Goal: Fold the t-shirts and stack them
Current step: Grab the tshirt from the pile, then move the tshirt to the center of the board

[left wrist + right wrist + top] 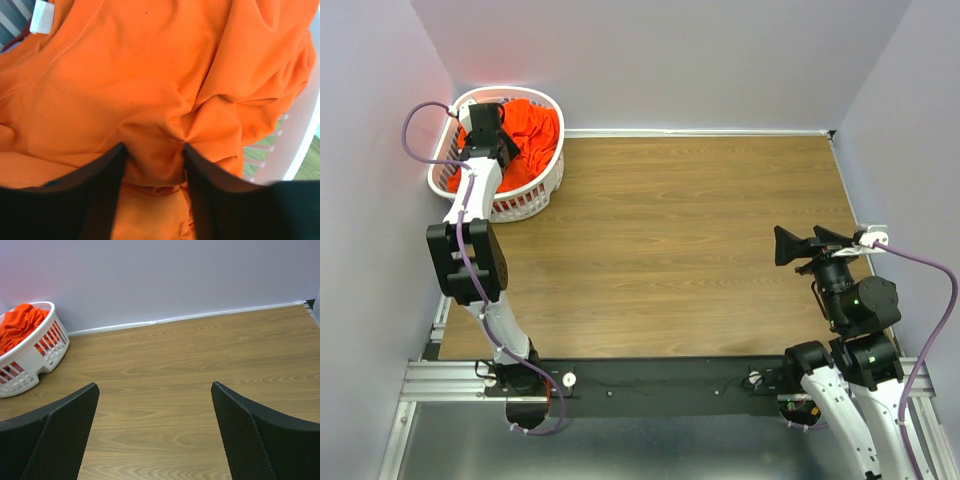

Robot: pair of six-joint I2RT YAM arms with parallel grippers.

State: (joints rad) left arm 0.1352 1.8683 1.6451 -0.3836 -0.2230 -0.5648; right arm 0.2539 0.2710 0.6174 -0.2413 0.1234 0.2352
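Observation:
The orange t-shirt [532, 135] lies crumpled in the white laundry basket [535, 200] at the table's far left corner. My left gripper [488, 122] reaches down into the basket. In the left wrist view the left gripper [154, 146] has its jaws closed partway on a bunched ridge of the orange t-shirt [150, 75], with creases radiating from the right fingertip. The white neck label [41, 16] shows at the upper left. My right gripper [798, 240] hovers open and empty over the table's right side, and also shows in the right wrist view [155, 386]. No lavender tee is in view.
The basket's rim [300, 145] stands just right of the left fingers. The basket also shows far left in the right wrist view [35, 360], with orange cloth [20, 320] heaped in it. Walls close in the table on the left, back and right.

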